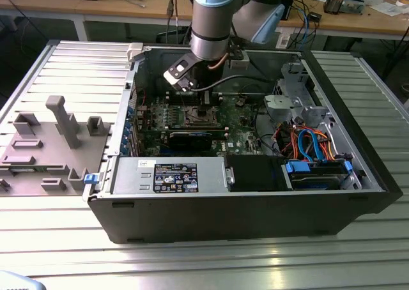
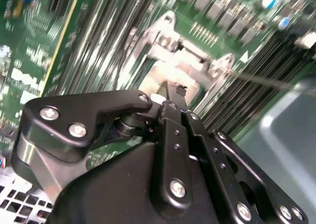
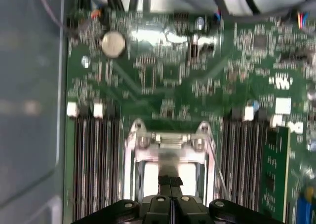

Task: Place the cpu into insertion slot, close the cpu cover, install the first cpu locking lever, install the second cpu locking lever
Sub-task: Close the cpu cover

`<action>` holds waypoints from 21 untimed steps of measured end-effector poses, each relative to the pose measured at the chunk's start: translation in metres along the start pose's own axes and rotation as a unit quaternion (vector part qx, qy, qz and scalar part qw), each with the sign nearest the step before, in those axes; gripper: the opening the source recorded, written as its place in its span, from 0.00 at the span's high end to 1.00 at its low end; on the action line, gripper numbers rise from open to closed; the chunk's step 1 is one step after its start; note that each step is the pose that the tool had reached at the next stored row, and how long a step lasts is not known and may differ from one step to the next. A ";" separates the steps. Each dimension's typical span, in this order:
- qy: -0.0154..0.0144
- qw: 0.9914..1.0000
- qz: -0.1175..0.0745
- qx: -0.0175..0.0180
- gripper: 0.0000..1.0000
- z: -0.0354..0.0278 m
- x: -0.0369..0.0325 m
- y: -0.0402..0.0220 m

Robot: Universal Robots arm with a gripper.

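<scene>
Bench (image 1: 358, 73): slatted metal surface carrying the whole work, with room on either side of the case.
Computer case (image 1: 255, 220): lies on its side with the panel off, so the board faces up for access from above.
Robot arm (image 1: 214, 22): comes down into the case from the far side, its wrist directly above the socket area.
Fixture tray (image 1: 38, 156): grey moulded holder on the bench, at the exterior view's left of the case.
Power supply (image 1: 172, 175): silver box along the case's near wall, well apart from the work.
Motherboard (image 3: 163, 81): green, flat in the case.
Memory slots (image 3: 94, 169): long dark rows on both sides of the socket.
Insertion slot (image 3: 129, 174): silvery-rimmed square socket, directly under the fingertips in both wrist views.
Cpu cover (image 3: 170, 152): silvery frame, apparently lying down over the slot.
Cpu (image 3: 190, 179): pale flat surface inside the frame window, judged seated in the slot.
End effector (image 3: 170, 180): black fingers pressed together with nothing visible between them, tips at or just above the cover, probably to bear on it.
Locking lever (image 3: 217, 165): thin wire beside the socket, angled outward, apparently not latched.
</scene>
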State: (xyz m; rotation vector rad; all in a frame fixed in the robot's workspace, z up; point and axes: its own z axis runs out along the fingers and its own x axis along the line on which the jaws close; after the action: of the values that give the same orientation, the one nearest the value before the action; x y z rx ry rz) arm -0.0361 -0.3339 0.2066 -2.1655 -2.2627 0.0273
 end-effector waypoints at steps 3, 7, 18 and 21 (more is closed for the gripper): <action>0.000 1.000 0.000 0.001 0.89 -0.0004 -0.0005 0.0097; 0.000 1.000 0.000 0.002 0.89 -0.0010 -0.0005 0.0132; 0.000 1.000 0.000 0.002 0.89 -0.0056 -0.0006 0.0130; 0.000 1.000 0.000 0.002 0.89 -0.0073 -0.0006 0.0130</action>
State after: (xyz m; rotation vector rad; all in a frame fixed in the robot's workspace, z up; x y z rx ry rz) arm -0.0229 -0.3340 0.2136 -2.1638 -2.2605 0.0303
